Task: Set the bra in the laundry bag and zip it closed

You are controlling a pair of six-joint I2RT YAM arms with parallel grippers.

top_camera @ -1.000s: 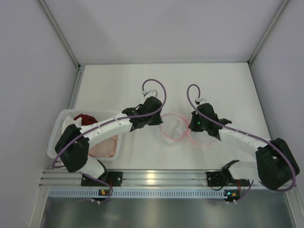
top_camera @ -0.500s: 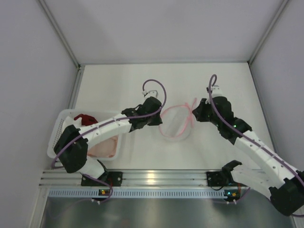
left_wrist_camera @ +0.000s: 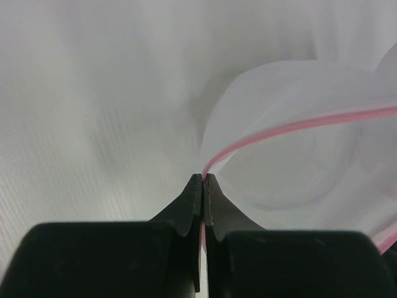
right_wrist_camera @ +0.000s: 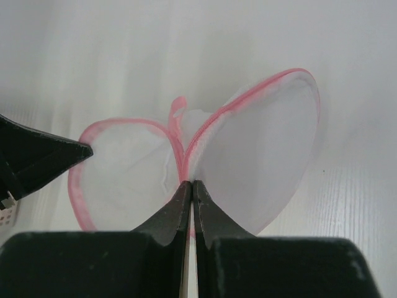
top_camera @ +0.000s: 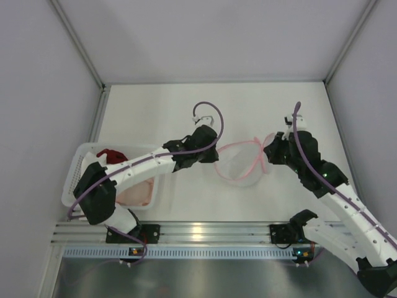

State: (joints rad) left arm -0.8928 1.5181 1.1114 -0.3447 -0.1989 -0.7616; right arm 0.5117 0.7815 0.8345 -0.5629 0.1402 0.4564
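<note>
Top external: white desk [top_camera: 186,105] under both arms, walled on three sides. At its near left, white perforated basket [top_camera: 77,162], with the left arm reaching across above it. Lying in the basket's near part, pale pink bra [top_camera: 136,192], partly hidden by that arm; in the far corner, dark red bra [top_camera: 110,155]. Well apart from the basket, right of the desk's middle, laundry bag [top_camera: 239,162] of see-through mesh, unzipped, pink rim spread wide between the two claws. Left claw [top_camera: 215,155] at the bag's left edge, right claw [top_camera: 268,152] at its right.

Left wrist: left claw [left_wrist_camera: 203,180] pinched together on the pink rim, mesh of the laundry bag [left_wrist_camera: 291,161] ballooning beyond the tips.

Right wrist: right claw [right_wrist_camera: 188,186] clamped where the two round halves of the laundry bag [right_wrist_camera: 248,155] meet, one half fanned to each side, a small pink tab standing above the joint. Dark tip of the left claw [right_wrist_camera: 62,152] at the far rim of the left half.
</note>
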